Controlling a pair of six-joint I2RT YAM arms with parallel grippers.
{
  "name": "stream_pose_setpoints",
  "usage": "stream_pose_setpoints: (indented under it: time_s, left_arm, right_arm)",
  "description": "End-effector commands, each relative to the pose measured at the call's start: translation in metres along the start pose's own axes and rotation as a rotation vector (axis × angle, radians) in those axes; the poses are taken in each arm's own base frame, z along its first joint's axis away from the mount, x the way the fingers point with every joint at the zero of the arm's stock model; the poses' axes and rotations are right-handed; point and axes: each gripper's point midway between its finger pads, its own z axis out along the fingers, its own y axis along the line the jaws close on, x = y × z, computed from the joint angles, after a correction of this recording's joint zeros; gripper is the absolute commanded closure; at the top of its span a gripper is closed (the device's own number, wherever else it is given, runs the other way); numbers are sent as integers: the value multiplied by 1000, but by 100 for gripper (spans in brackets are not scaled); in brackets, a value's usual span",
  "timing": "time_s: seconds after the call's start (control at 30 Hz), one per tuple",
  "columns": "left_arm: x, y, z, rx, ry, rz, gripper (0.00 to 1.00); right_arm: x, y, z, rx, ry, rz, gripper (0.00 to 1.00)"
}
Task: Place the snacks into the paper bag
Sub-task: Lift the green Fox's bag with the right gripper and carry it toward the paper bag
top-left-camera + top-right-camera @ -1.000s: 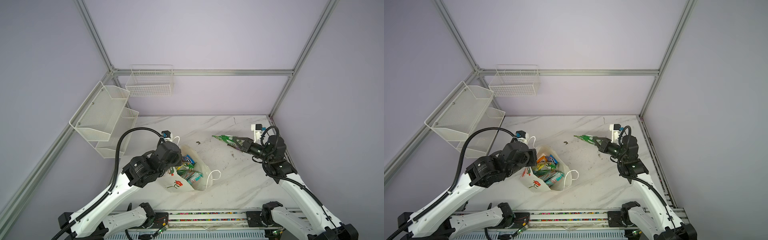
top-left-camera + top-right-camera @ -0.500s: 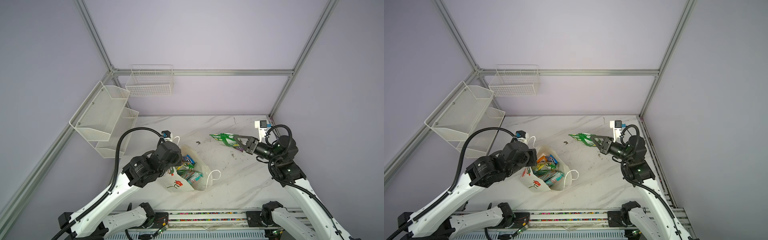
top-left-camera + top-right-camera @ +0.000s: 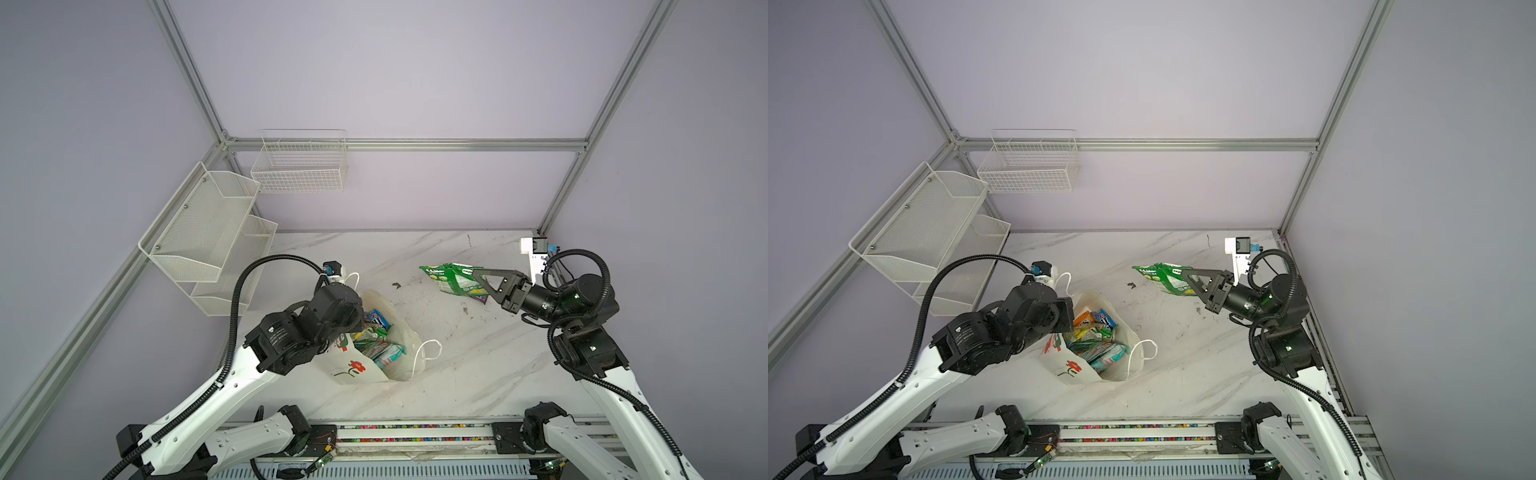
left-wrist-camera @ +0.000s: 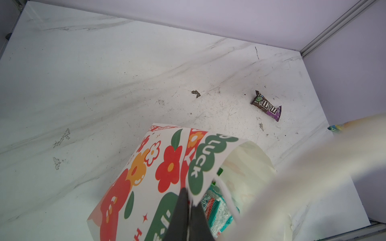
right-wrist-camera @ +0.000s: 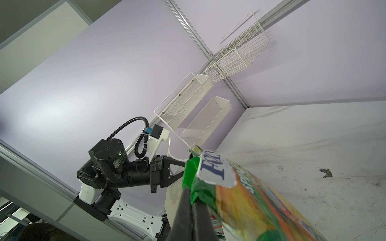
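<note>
The white paper bag (image 3: pixel 361 370) (image 3: pixel 1071 368) with red flower prints stands left of centre, its mouth open. My left gripper (image 4: pixel 189 192) is shut on the bag's rim (image 4: pixel 196 187); the right wrist view shows it there too (image 5: pixel 183 165). Several snacks (image 3: pixel 378 345) (image 3: pixel 1096 345) lie inside, among them a teal packet (image 4: pixel 217 210). My right gripper (image 3: pixel 473 272) (image 3: pixel 1187 274) (image 5: pixel 191 192) is shut on a green-yellow snack packet (image 3: pixel 451 278) (image 3: pixel 1163 276) (image 5: pixel 240 198), held in the air to the right of and behind the bag. A dark brown-purple M&M's packet (image 4: pixel 266 105) lies on the table beneath it.
A white wire basket (image 3: pixel 299 166) hangs on the back wall. A two-tier mesh shelf (image 3: pixel 208 232) hangs on the left wall, close to the left arm. A dark smudge (image 3: pixel 395 285) marks the marble table. The arms' rail (image 3: pixel 415 432) runs along the front edge.
The right arm has risen and its wrist has swung out to the right. The green-yellow packet in it now hangs higher and shows its broad face. The left arm and the bag have not moved.
</note>
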Motion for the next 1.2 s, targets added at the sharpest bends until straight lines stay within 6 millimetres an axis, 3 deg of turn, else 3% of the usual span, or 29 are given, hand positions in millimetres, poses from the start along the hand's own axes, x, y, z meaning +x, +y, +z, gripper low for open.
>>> stream_pose_setpoints:
  time_s: [0.0,0.83,1.17]
  left_arm:
    - [-31,-11,-12,62,-117,-62,100]
    - [-31,-17,-9,70,-105,-59,100]
    - [-32,-18,-9,75,-106,-59,100]
  right_arm:
    - [-13,36,-7,-88,-27,-75,100]
    - [-18,92,-26,-224,-35,-154,100]
    - [-18,101,-30,-256,-35,-160,100]
